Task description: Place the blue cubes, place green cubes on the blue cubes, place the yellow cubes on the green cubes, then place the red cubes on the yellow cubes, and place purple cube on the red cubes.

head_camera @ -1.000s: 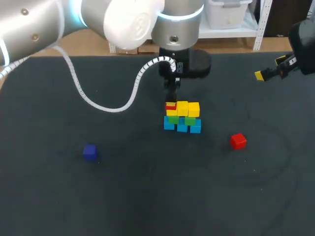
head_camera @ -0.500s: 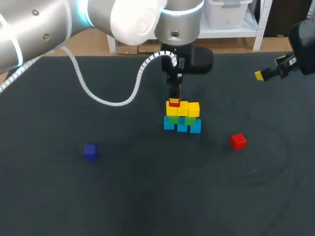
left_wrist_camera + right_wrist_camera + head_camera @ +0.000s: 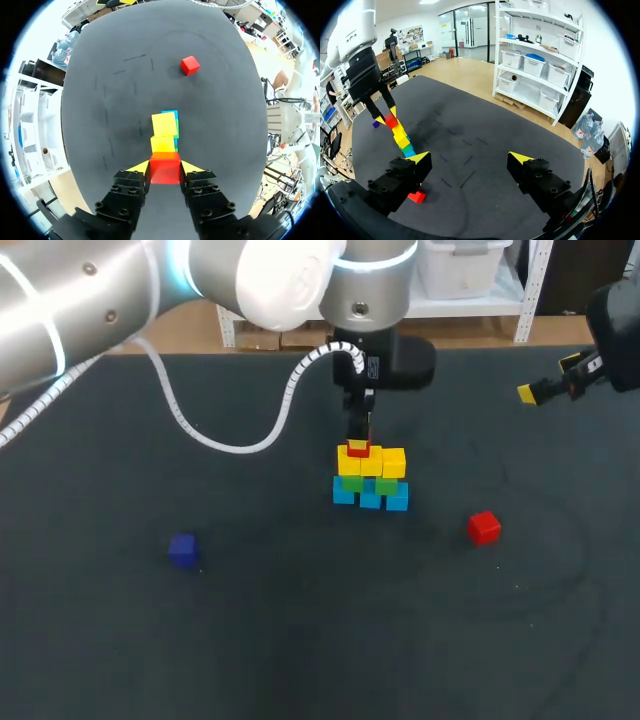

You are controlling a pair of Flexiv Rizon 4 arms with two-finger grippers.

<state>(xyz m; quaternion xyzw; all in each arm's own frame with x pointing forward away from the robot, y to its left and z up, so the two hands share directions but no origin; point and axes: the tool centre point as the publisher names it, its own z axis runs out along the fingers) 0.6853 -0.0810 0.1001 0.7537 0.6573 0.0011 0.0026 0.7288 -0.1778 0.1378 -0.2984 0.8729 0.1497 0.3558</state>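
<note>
My left gripper [image 3: 358, 445] is shut on a red cube [image 3: 165, 168], holding it right over the seam between the left and middle yellow cubes of the stack. The stack has blue cubes [image 3: 370, 498] at the bottom, green cubes [image 3: 386, 485] on them and yellow cubes [image 3: 164, 125] on top. Whether the held cube touches the yellow ones I cannot tell. A second red cube [image 3: 484, 527] lies loose on the mat to the stack's right. A dark purple cube [image 3: 182, 549] sits far to the left. My right gripper [image 3: 545, 390] hangs open and empty at the far right.
The table is a dark mat [image 3: 320, 640]. In the right wrist view, the loose red cube [image 3: 417, 196] lies under one finger of my right gripper [image 3: 470, 160], with the stack [image 3: 402, 141] beyond it.
My left gripper has carried the red cube slightly right, from the stack's left edge to over the seam between the left and middle yellow cubes. The right arm has not moved.
</note>
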